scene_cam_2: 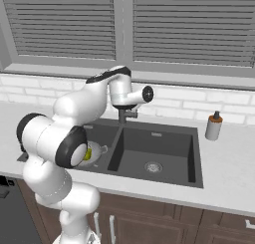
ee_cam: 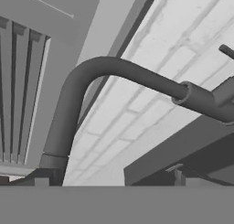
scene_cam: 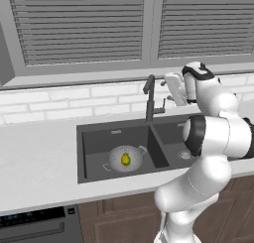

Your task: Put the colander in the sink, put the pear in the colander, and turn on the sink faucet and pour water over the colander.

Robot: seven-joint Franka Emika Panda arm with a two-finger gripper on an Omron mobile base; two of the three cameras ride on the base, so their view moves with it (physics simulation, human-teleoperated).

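Left base view item: pear (scene_cam: 125, 159) sat in colander (scene_cam: 125, 158) in the sink's (scene_cam: 89, 152) left basin, gripper (scene_cam: 174, 90) spread wide and empty just right of the sink faucet (scene_cam: 149, 97); advisable next, nudging the side lever (scene_cam: 161, 109) gently, spout kept over the colander.

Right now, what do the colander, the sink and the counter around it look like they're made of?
The colander looks like pale silver-grey metal, dotted all over with small holes, though the render leaves the finish open. The sink reads as matte dark grey, perhaps composite or coated metal: flat tone, no gleam. The counter seems light speckled stone or laminate, smooth and pale grey.
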